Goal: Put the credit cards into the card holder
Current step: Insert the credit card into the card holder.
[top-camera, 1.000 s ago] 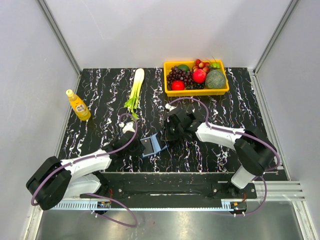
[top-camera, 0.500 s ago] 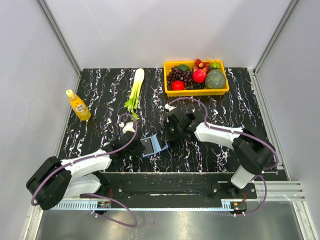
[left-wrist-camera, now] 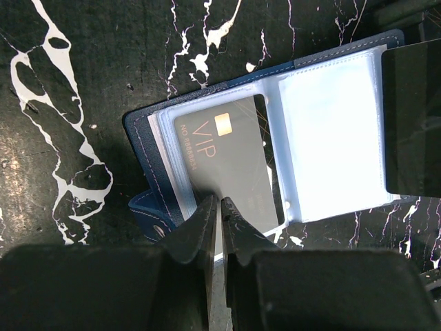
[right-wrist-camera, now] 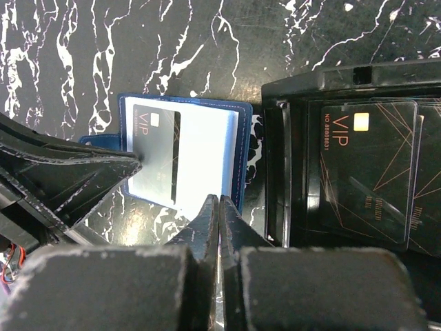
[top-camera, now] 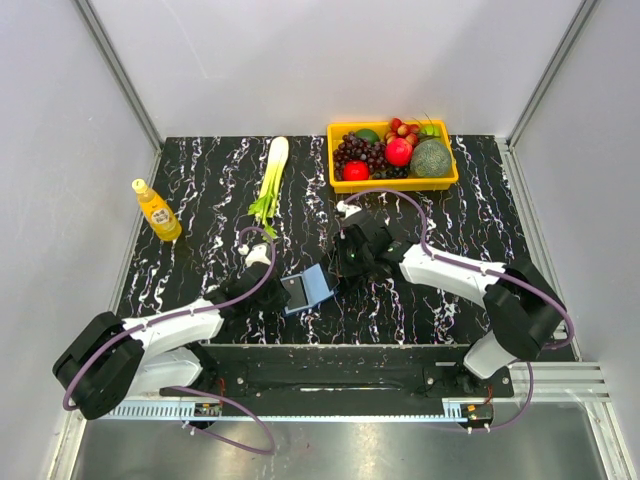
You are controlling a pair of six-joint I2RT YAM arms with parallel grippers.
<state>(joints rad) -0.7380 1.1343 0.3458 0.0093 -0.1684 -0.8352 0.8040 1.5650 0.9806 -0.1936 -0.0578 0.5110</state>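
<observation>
The dark navy card holder (top-camera: 318, 285) lies open between the grippers, its pale inside (left-wrist-camera: 331, 138) facing up. A dark VIP card (left-wrist-camera: 227, 162) sits partly in its left pocket. My left gripper (left-wrist-camera: 219, 203) is shut on that card's near edge; it also shows in the top view (top-camera: 280, 290). My right gripper (right-wrist-camera: 219, 201) is shut, its tips clear of the holder's right page (right-wrist-camera: 203, 162). In the top view the right gripper (top-camera: 338, 272) stands just right of the holder. More VIP cards (right-wrist-camera: 362, 172) lie in a black tray (right-wrist-camera: 275, 172) beside the holder.
A yellow basket (top-camera: 392, 185) of fruit stands at the back right. A leek (top-camera: 271, 180) lies at the back middle. A yellow bottle (top-camera: 157, 210) stands at the far left. Grey walls enclose the dark marbled table (top-camera: 470, 220).
The right arm has shifted slightly right and back, and the holder's right page looks spread a little wider. The left arm has barely moved.
</observation>
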